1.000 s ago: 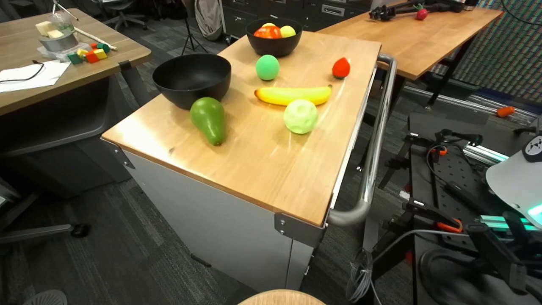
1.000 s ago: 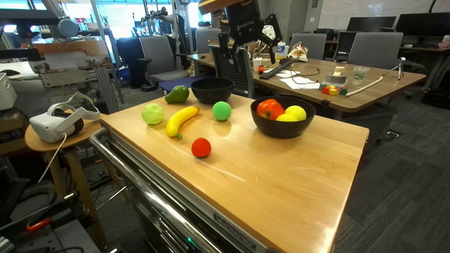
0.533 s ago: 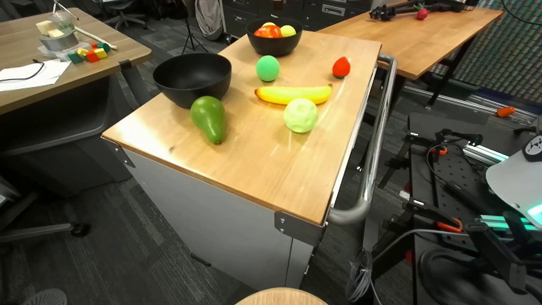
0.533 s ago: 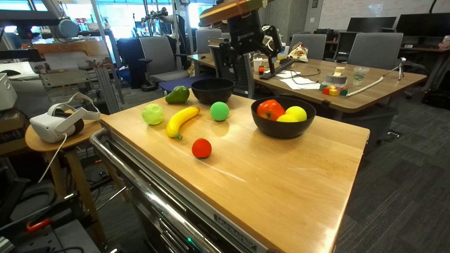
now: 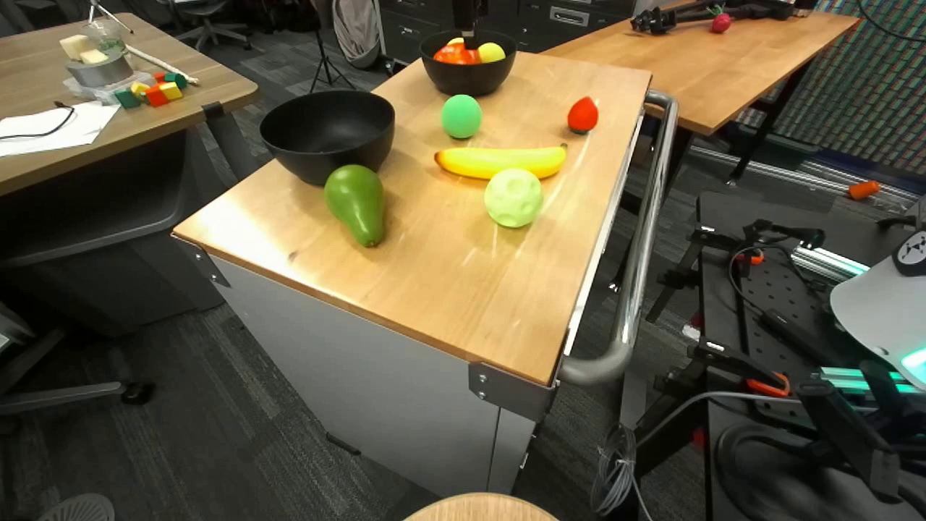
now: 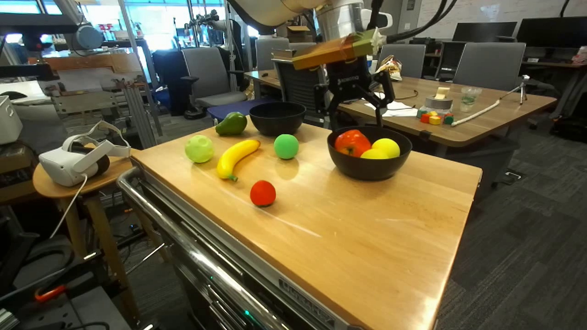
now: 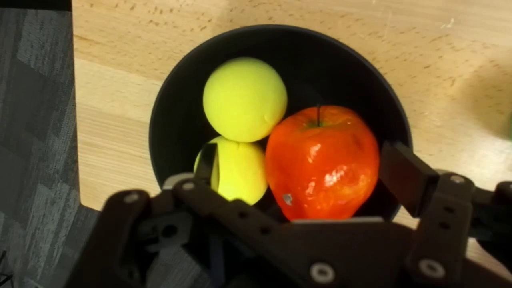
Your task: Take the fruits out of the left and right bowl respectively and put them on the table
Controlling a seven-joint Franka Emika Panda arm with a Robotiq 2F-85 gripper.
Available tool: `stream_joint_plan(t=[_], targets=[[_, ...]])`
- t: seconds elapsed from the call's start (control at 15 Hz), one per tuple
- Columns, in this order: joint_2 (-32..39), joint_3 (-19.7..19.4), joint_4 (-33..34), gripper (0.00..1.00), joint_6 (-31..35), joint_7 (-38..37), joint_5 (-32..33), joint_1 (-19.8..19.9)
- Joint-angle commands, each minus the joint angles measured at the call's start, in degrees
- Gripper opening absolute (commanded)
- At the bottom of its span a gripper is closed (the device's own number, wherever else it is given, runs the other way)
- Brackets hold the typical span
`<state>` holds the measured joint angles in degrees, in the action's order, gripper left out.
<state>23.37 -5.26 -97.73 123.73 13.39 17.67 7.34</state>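
Note:
My gripper [image 6: 357, 123] hangs open over the rim of a black bowl [image 6: 367, 170], its tips pointing down. Inside that bowl the wrist view shows a glossy orange-red apple [image 7: 320, 164] and two yellow balls [image 7: 245, 100]. The apple lies between the spread fingers as seen from above, not gripped; one finger [image 7: 207, 162] covers part of the lower yellow ball [image 7: 240, 172]. A second black bowl [image 5: 325, 137] looks empty. On the table [image 6: 367, 238] lie a banana [image 6: 236, 158], an avocado [image 6: 231, 123], a pale green apple [image 6: 199, 149], a green ball [image 6: 286, 146] and a red fruit [image 6: 263, 193].
A metal rail [image 5: 644, 246] runs along one side of the table. The avocado sits close beside the second bowl. A wooden desk [image 6: 513, 103] with papers and coloured blocks [image 6: 433, 119] stands behind. A stool with a white headset [image 6: 75, 160] is near one corner.
My gripper has come across and down, from over the desk side to above the bowl with the fruits, staying open. The green ball has shifted slightly on the table.

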Motion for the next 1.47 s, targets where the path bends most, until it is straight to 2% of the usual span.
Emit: stream_joint_plan(t=[0.0, 0.4, 0.87, 0.93, 1.0, 1.07, 1.13, 1.4], targets=[[4.32, 0.16, 5.61, 1.00, 0.26, 1.41, -3.51, 1.66], [8.66, 2.25, 9.60, 1.00, -0.39, 5.16, -11.31, 3.75], [11.42, 2.69, 11.06, 1.00, -2.71, 6.17, -14.34, 4.48], [11.26, 2.66, 10.96, 0.89, -2.83, 6.10, -14.40, 4.46], [11.10, 2.62, 10.83, 0.74, -2.98, 6.00, -14.45, 4.45], [10.86, 2.63, 10.60, 0.66, -3.16, 5.84, -14.68, 4.44], [10.57, 2.54, 10.48, 0.60, -3.20, 5.67, -14.64, 4.40], [9.10, 2.42, 8.90, 0.57, -3.17, 5.20, -15.00, 4.39]])
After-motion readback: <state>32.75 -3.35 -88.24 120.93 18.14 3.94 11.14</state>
